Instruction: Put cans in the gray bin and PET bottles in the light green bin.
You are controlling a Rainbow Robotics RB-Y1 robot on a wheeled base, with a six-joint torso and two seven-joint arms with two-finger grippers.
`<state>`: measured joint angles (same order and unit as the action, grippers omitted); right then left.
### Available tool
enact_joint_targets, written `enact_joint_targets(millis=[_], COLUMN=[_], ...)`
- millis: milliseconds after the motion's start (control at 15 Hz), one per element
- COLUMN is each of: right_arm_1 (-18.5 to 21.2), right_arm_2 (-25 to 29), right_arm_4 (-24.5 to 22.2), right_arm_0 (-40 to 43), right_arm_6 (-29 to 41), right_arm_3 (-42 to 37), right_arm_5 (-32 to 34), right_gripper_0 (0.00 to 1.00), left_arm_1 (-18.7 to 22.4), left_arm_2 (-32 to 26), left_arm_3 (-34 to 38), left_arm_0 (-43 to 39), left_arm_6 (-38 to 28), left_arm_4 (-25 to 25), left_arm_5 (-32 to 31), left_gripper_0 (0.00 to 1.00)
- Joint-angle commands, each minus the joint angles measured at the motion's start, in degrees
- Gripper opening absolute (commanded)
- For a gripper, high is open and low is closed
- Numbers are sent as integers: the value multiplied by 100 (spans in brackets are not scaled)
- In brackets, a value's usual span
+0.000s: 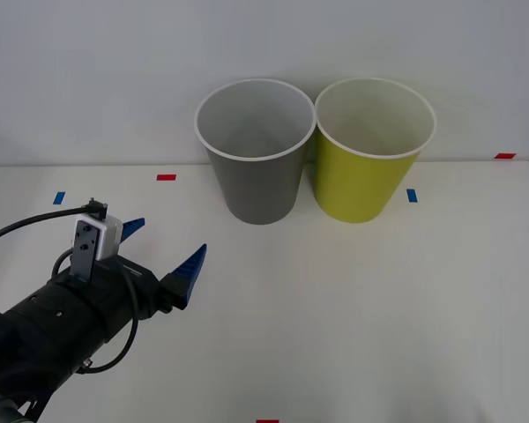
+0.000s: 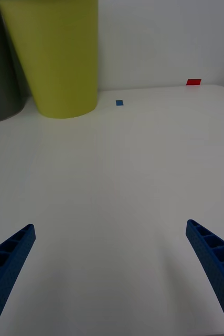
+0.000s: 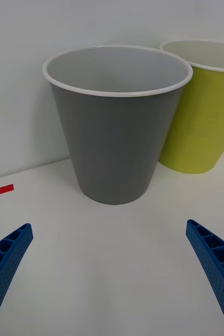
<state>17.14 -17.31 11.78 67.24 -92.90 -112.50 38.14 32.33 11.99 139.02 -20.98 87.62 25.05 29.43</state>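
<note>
The gray bin [image 1: 256, 167] stands upright at the back of the white table, and the light green bin [image 1: 370, 163] stands close beside it on the right. Both bins look empty as far as their insides show. My left gripper [image 1: 163, 248] hovers open over the table's front left, pointing toward the gray bin [image 3: 117, 136] with nothing between its fingers. My right gripper [image 2: 112, 278] is open over bare table, and the light green bin [image 2: 56, 58] stands well ahead of it. The cans and PET bottles are out of view.
Small red tape marks [image 1: 166, 177] and blue tape marks [image 1: 412, 195] lie flat on the table [image 1: 335, 308]. A white wall rises right behind the bins. The table's right edge runs near a red mark [image 1: 504, 155].
</note>
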Motion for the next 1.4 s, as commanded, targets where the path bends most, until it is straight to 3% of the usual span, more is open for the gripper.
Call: enact_joint_targets(millis=[67, 333, 600, 1000, 1400], right_arm_1=[0, 0, 0, 0, 0], right_arm_2=[0, 0, 0, 0, 0], right_arm_4=[0, 0, 0, 0, 0], right_arm_0=[0, 0, 0, 0, 0], right_arm_6=[0, 0, 0, 0, 0], right_arm_3=[0, 0, 0, 0, 0], right_arm_5=[0, 0, 0, 0, 0], right_gripper_0=[100, 100, 100, 100, 100], left_arm_1=[-288, -315, -280, -271, -403], left_arm_2=[251, 602, 664, 637, 558], left_arm_3=[-244, -657, -1026, -2063, -2063], left_arm_0=[-425, -1242, -2086, -2701, -3589], left_arm_6=[45, 45, 63, 151, 291], left_arm_4=[-290, -1046, -1441, -1564, -1599], left_arm_5=[-711, -1906, -3119, -4692, -5641], left_gripper_0=[100, 100, 100, 100, 100])
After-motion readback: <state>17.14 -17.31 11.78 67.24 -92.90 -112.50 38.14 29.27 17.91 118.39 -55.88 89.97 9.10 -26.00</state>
